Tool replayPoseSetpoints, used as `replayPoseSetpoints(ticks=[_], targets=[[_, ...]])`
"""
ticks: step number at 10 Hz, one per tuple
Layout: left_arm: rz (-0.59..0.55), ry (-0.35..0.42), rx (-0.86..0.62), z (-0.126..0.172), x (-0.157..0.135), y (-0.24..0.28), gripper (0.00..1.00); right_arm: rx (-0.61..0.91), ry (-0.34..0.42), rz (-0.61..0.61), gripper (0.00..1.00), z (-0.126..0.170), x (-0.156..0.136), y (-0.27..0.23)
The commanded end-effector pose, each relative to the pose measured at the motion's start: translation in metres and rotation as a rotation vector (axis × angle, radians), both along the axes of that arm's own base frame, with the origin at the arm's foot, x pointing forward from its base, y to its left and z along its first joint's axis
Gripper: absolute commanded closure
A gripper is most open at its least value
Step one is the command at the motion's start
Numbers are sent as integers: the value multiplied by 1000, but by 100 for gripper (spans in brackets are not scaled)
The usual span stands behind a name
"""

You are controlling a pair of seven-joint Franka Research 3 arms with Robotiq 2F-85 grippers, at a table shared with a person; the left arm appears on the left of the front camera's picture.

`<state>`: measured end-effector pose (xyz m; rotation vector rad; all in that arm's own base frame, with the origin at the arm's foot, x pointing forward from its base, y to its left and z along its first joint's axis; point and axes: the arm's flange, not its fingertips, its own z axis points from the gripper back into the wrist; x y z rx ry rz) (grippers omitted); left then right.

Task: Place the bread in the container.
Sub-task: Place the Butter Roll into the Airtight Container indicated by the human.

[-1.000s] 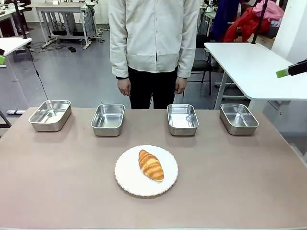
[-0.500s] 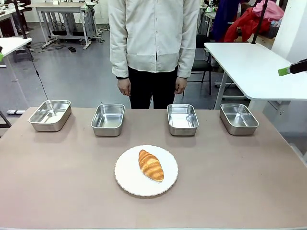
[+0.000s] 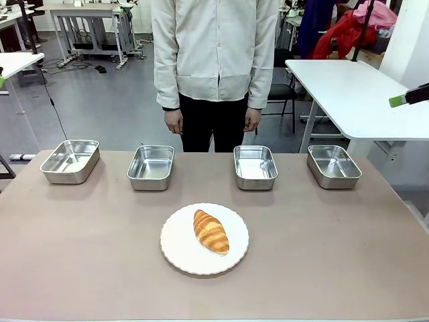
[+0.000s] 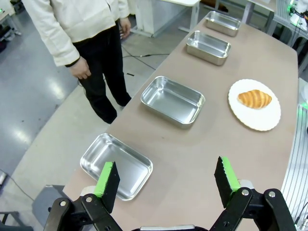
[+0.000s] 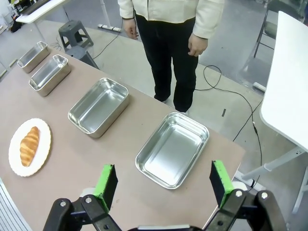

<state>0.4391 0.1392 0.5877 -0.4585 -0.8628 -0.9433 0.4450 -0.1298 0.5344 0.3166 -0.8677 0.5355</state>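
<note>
The bread (image 3: 211, 231), a golden croissant, lies on a round white plate (image 3: 177, 243) at the table's front middle. Several identical steel pans (image 3: 151, 167) stand empty in a row along the far edge; which one is the container I cannot tell. My left gripper (image 4: 166, 163) hangs open high over the table's left end, above the end pan (image 4: 117, 165), with the bread (image 4: 254, 98) far off. My right gripper (image 5: 162, 168) is open too, high above the right end pan (image 5: 173, 149). One of its fingers (image 3: 405, 98) shows at the front view's right edge.
A person (image 3: 214, 60) stands at the far side behind the middle pans, hands hanging at the sides. A white table (image 3: 348, 94) stands beyond the right corner. Bare tabletop (image 3: 87, 248) lies on both sides of the plate.
The right gripper's fingertip has edged slightly toward the right edge of the front view. The bread, plate, pans and person have not moved.
</note>
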Motion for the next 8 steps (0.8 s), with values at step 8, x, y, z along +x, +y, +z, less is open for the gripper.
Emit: replayPoseSetpoints(ticks=[8], targets=[[-3, -5, -1, 2, 0, -1, 0, 15, -9, 4, 0, 0, 1, 0]])
